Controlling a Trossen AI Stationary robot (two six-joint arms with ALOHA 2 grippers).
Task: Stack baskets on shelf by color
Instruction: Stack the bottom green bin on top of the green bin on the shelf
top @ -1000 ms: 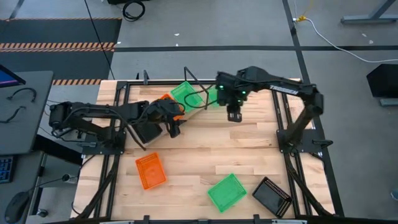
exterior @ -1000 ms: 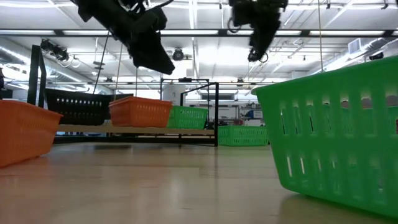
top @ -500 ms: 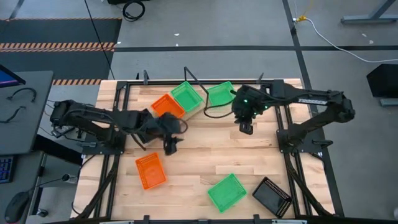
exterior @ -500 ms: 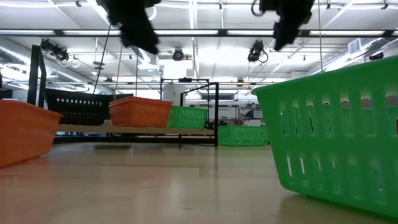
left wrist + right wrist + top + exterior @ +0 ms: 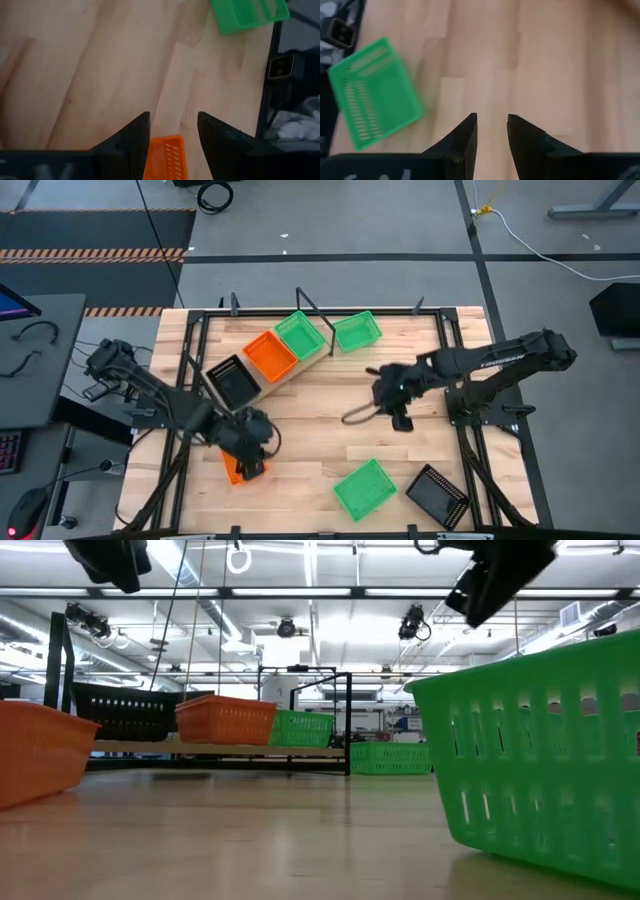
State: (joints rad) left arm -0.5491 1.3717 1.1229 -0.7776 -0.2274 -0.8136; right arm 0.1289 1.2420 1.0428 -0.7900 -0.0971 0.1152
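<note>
The shelf (image 5: 283, 380) stands at the far left and bears a black basket (image 5: 232, 383), an orange basket (image 5: 270, 355) and a green basket (image 5: 301, 335) side by side. A second green basket (image 5: 357, 332) sits on the table beside it. My left gripper (image 5: 251, 452) hangs open above a loose orange basket (image 5: 165, 157) near the left front; that basket rests on the table. My right gripper (image 5: 401, 420) hangs open over bare wood at mid-table. Before it, near the front edge, lie a green basket (image 5: 374, 95) and a black basket (image 5: 438, 495).
Black frame rails (image 5: 186, 380) run along the table's left, right and far sides. A dark cable loop (image 5: 357, 416) hangs by the right gripper. Bare wood (image 5: 330, 425) lies between the shelf and the front baskets. In the low view the near green basket (image 5: 540, 755) fills the right.
My left gripper has swung from beside the shelf toward the table's near edge and now hangs over the loose orange basket. My right gripper has drawn back from the green baskets at the far side toward mid-table and sunk. No basket has moved.
</note>
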